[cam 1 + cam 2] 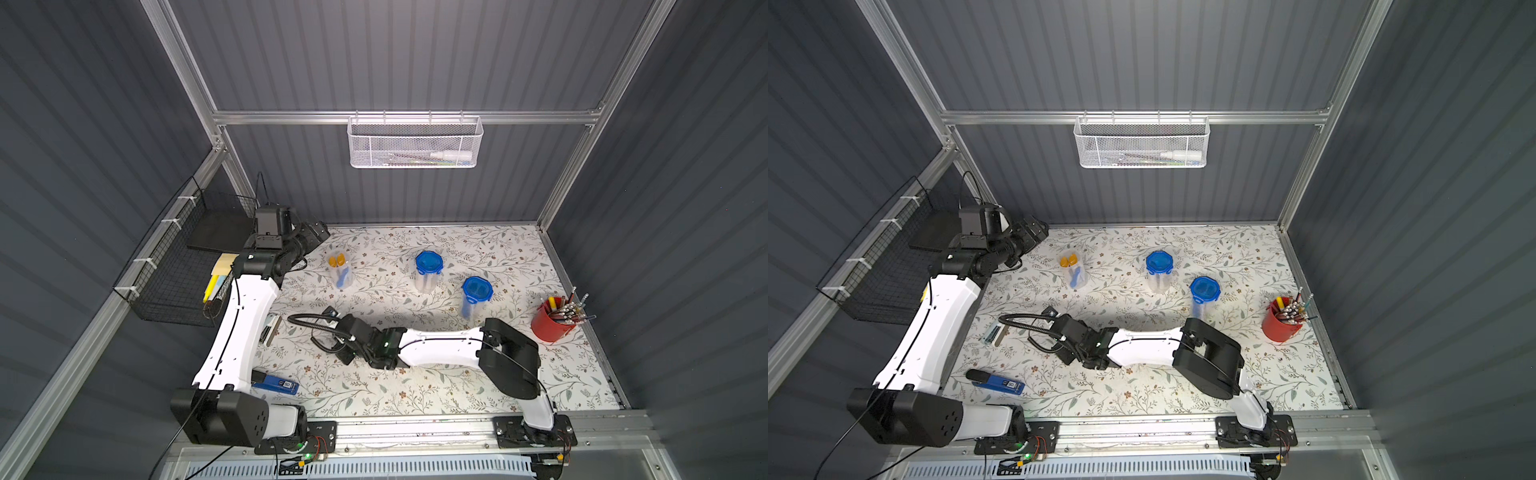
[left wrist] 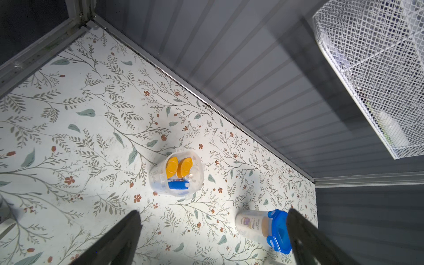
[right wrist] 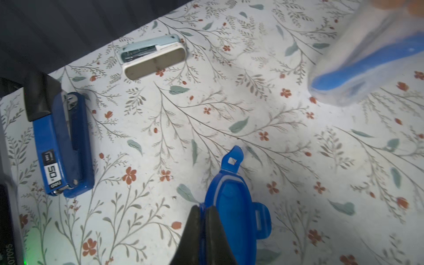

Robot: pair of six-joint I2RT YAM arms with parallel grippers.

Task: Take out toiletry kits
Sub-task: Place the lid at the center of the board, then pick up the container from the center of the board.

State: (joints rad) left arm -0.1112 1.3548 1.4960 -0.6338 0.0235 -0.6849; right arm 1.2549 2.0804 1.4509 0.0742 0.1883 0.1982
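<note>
A lidless clear jar (image 1: 340,272) (image 1: 1073,272) (image 2: 176,175) stands at the back left of the table. It holds a toiletry kit (image 2: 179,172): two bottles with yellow-orange caps, a blue toothbrush and a tube. My left gripper (image 1: 316,232) (image 2: 213,220) hangs open above the table, left of this jar, holding nothing. My right gripper (image 3: 203,210) (image 1: 332,314) is shut on the rim of a blue clip lid (image 3: 231,211), low over the table's left part and in front of the jar. Two more clear jars (image 1: 428,270) (image 1: 477,297) stand closed with blue lids.
A red cup of pens (image 1: 552,320) stands at the right edge. A blue stapler (image 1: 274,382) and a pale stapler (image 1: 270,330) lie front left. A white mesh basket (image 1: 415,141) hangs on the back wall. A black wire basket (image 1: 178,266) is on the left rail.
</note>
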